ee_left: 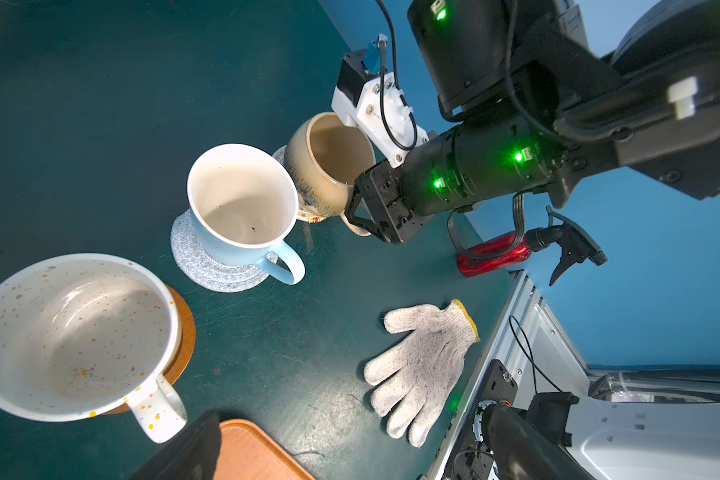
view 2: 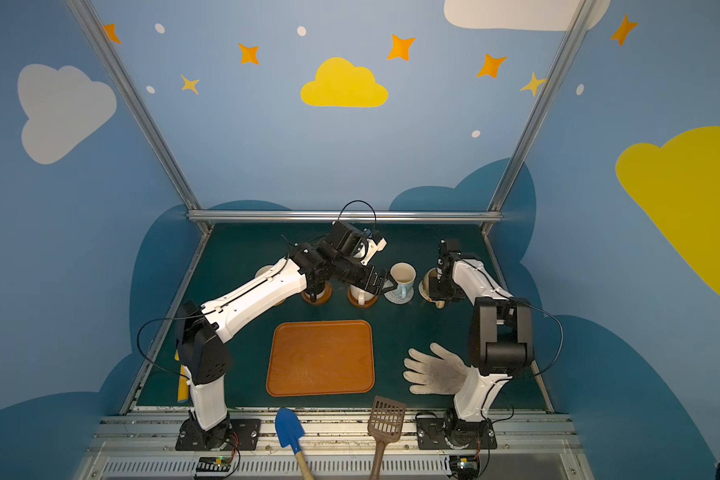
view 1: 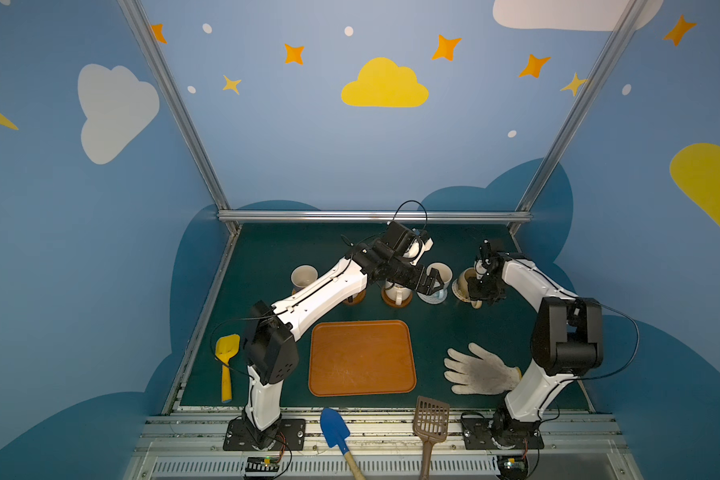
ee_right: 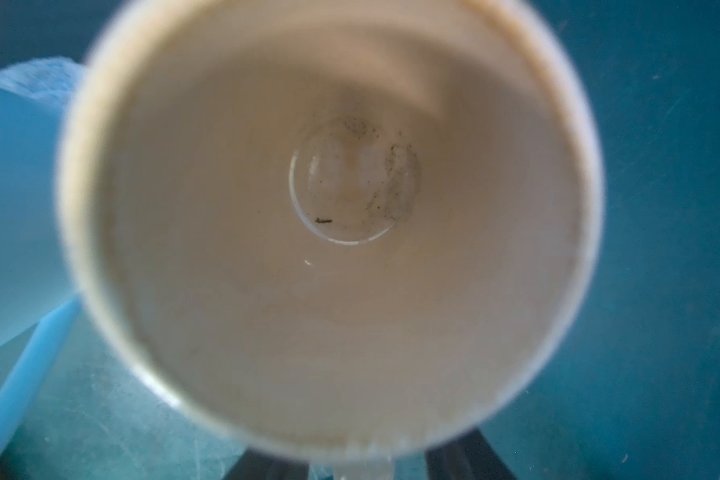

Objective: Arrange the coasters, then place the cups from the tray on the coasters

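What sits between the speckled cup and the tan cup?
The pale blue cup on its grey rope coaster, clearest in the left wrist view.

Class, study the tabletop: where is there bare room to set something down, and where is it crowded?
Free: the empty tray; the mat between tray and glove; the strip behind the cups. Crowded: the row of cups on coasters.
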Robot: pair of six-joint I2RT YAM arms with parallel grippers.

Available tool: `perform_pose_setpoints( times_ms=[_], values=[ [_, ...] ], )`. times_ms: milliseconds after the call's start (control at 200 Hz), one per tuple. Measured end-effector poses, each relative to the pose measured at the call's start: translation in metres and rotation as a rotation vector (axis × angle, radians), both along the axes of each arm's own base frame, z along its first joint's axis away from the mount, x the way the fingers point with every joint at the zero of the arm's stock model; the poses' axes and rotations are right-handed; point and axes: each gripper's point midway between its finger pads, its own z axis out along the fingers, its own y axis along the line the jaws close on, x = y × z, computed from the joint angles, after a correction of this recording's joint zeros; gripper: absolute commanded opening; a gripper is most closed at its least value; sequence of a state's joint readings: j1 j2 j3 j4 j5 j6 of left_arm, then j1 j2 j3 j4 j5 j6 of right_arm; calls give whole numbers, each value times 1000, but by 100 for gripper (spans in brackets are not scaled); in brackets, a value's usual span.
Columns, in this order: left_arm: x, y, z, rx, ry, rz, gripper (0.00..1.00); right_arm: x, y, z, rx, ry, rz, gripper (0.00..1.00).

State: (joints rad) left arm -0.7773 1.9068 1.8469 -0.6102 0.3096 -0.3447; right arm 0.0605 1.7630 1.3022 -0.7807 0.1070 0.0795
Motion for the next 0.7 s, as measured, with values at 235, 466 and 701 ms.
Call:
perform_pose_setpoints(
  times_ms=[235,466,701],
  values=[
    [0,12,8,6,-33,32,100,2,-1,27,12,-94,-35,80],
    [4,69,34,20,-162,158,100,-10,-6,93,16,-312,-81,82],
    [20,185,72,18,-379,438,100,-19,-15,153,13,-566,-114,90]
  ],
)
